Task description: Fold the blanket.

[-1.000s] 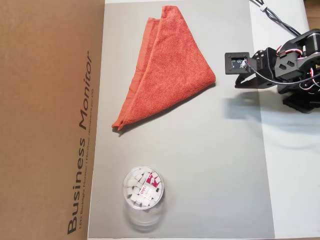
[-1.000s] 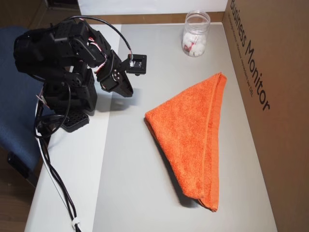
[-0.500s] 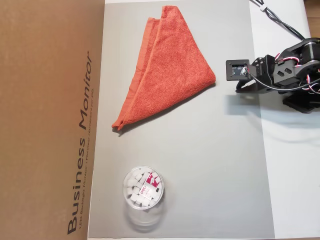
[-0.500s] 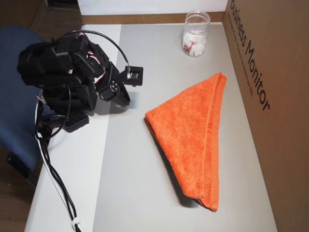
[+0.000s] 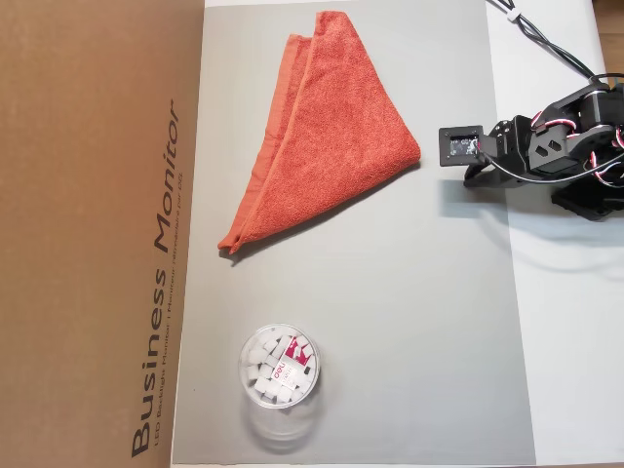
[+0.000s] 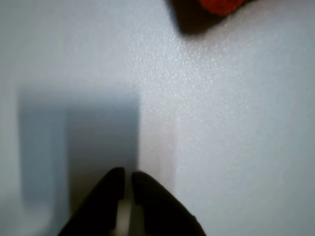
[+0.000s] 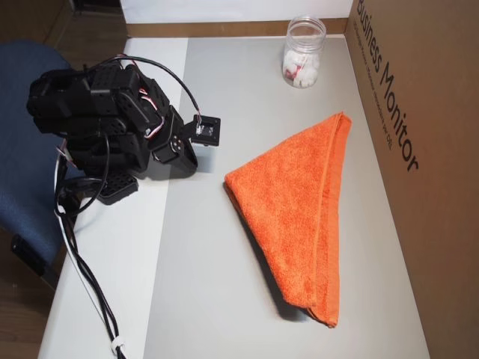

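We see the blanket (image 5: 327, 127) folded into a triangle on the grey table (image 5: 409, 322), toward 12 o'clock in an overhead view. The claw (image 6: 127, 179) sits at its 3 o'clock, apart from it, fingers nearly together and gripping nothing. At 7 o'clock stands a clear tub (image 5: 278, 368). The cardboard box (image 5: 93, 234) reads "Business Monitor".

Cardboard box (image 5: 97, 234): "Business Monitor" printed in large dark italic type, running lengthwise along the panel in an overhead view; a smaller line just beside it, too fine to read. Same box (image 7: 419, 112) in the other overhead view, at 3 o'clock: "Business Monitor" again, first letters cropped. Clear tub (image 5: 279, 368) at 6 o'clock: red label inside, lettering illegible.
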Controlling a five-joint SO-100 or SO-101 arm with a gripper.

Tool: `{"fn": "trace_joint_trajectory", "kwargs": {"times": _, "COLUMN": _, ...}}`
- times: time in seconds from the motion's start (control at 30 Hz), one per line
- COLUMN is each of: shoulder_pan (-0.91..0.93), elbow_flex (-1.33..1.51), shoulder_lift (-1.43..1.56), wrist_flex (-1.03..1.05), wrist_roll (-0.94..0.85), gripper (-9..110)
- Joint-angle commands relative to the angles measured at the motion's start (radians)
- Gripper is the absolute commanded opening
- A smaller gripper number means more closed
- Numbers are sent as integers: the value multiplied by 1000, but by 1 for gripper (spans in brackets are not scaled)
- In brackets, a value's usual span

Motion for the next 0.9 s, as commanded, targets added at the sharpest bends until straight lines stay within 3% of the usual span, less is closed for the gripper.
{"fn": "trace_joint_trajectory", "kwargs": {"times": 0.0, "shoulder_pan": -3, "elbow_flex": 12, "shoulder_lift": 6, "wrist_flex": 2, "wrist_roll": 9, "gripper": 0}}
{"fn": "trace_joint_trajectory", "kwargs": {"times": 0.87, "shoulder_pan": 12, "elbow_flex": 8, "shoulder_lift": 144, "wrist_flex": 127, "wrist_roll": -6, "gripper": 0}}
